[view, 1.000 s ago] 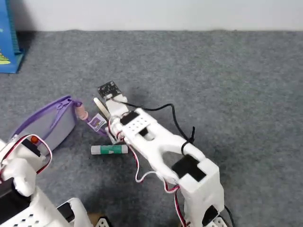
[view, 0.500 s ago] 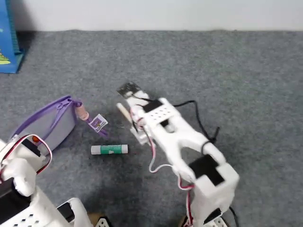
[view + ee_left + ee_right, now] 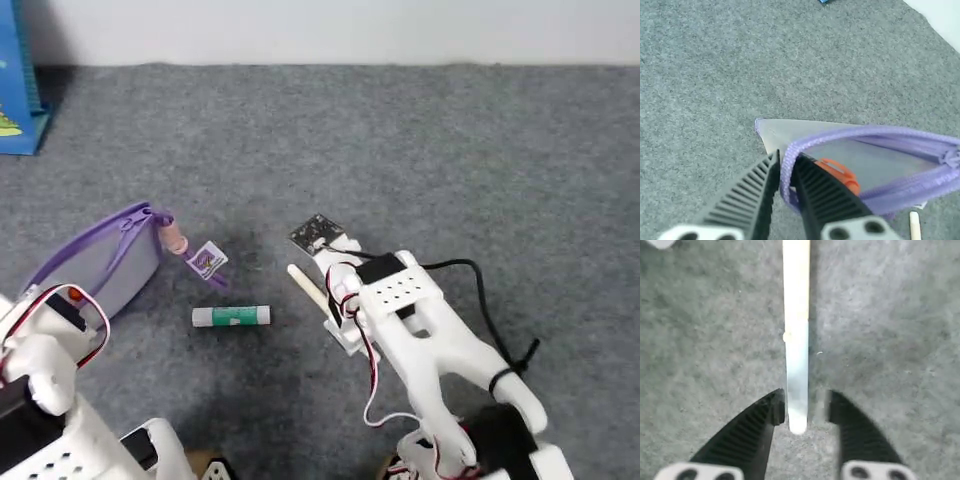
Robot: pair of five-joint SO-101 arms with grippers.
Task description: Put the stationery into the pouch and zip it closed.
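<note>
The purple pouch (image 3: 100, 262) lies open at the left of the grey carpet, with an orange item (image 3: 841, 176) inside it. My left gripper (image 3: 785, 176) is shut on the pouch's near rim (image 3: 790, 150). A pink zipper pull (image 3: 175, 238) hangs at the pouch's right end. A small purple-and-white piece (image 3: 207, 261) lies beside it, and a green glue stick (image 3: 231, 316) lies nearer the front. My right gripper (image 3: 802, 412), mid-table to the right of the glue stick, is open around a cream stick (image 3: 796, 340) (image 3: 305, 283) that points back-left towards the pouch.
A blue box (image 3: 18, 85) stands at the far left corner against the white wall (image 3: 330, 30). Bare carpet (image 3: 480, 170) stretches over the back and right of the table. The left arm's body (image 3: 40, 400) fills the front left corner.
My right arm has drawn back to the right and towards the front, carrying the cream stick away from the pouch. The left arm, pouch and glue stick have not moved.
</note>
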